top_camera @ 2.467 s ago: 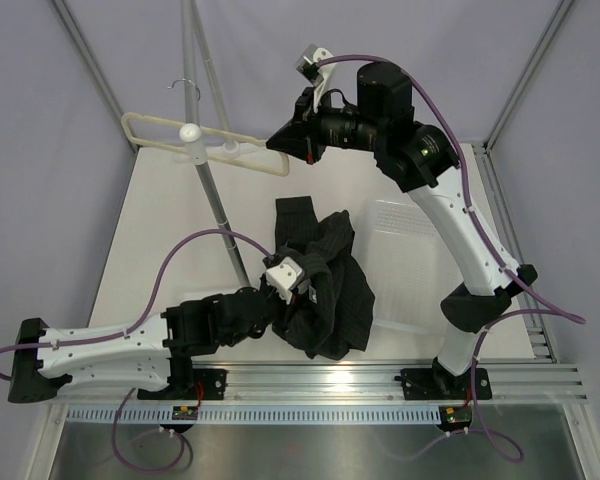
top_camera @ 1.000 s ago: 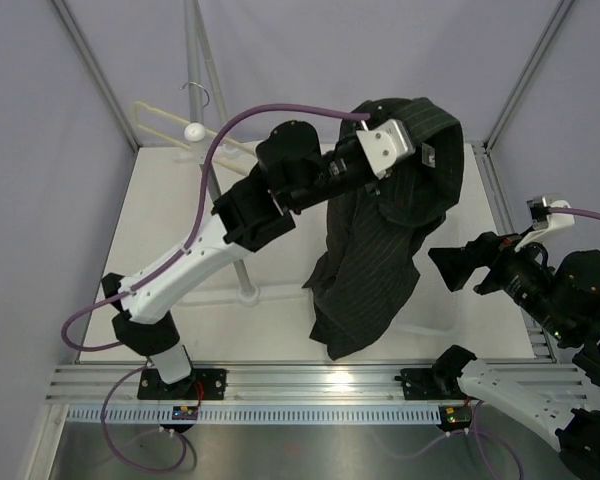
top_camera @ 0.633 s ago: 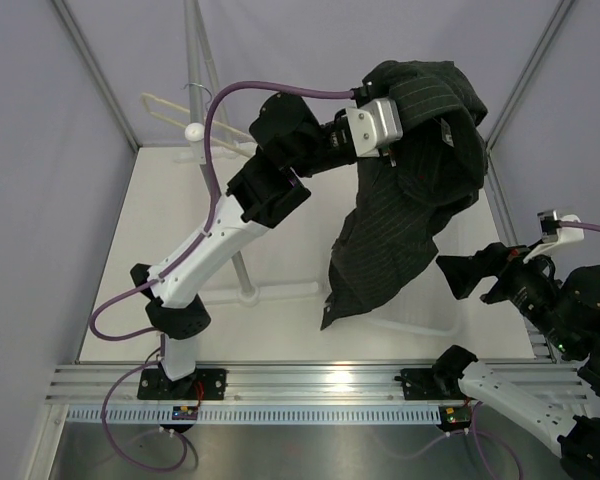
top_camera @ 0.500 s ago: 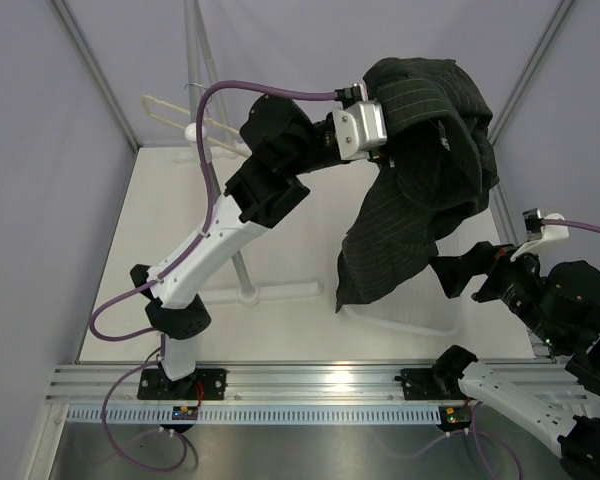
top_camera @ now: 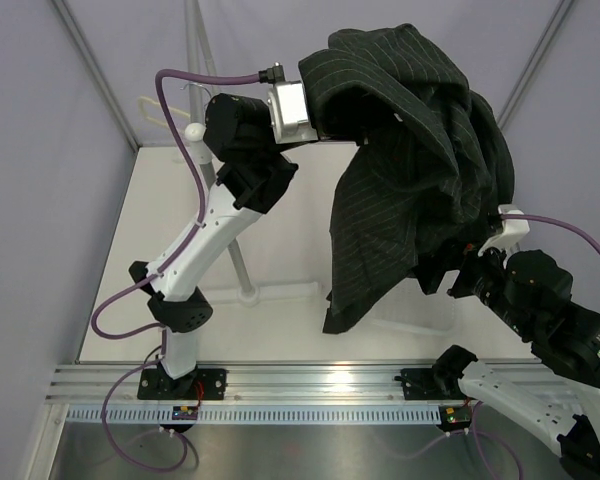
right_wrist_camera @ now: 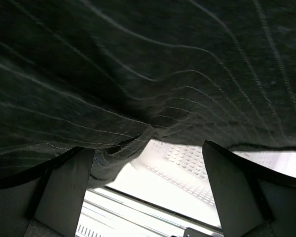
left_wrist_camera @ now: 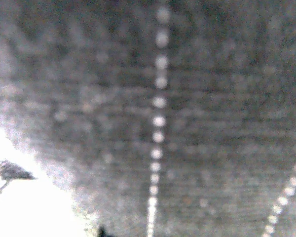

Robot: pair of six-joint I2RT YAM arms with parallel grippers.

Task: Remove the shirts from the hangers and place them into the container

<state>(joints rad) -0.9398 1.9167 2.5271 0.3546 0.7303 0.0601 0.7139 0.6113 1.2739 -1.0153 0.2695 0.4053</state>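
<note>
**Top view.** The white table (top_camera: 150, 260) fills the floor of the scene. The black pinstriped shirt (top_camera: 410, 140) hangs in the air, clear of its hanger, bunched at the end of the raised left arm (top_camera: 220, 230). Its hem trails low over the right half of the table. The right arm (top_camera: 540, 320) reaches in from the right, its head tucked under the cloth's edge. The container (top_camera: 405, 318) shows only as a whitish sliver below the hem. The cream hanger (top_camera: 152, 103) sits behind the left arm at the rack pole (top_camera: 194, 60), near the white knob (top_camera: 192, 131). The left gripper is buried in the cloth, clamped tight on the shirt.

**Left wrist view.** Mostly blurred fabric against the lens, crossed by dotted stripes; no fingers are visible.

**Right wrist view.** This view alone shows the container's perforated floor, lying beneath the shirt's hem. It also shows the right gripper (right_wrist_camera: 148, 150) with its fingers (right_wrist_camera: 64, 190) spread wide and holding nothing, the cloth draped just above them
</note>
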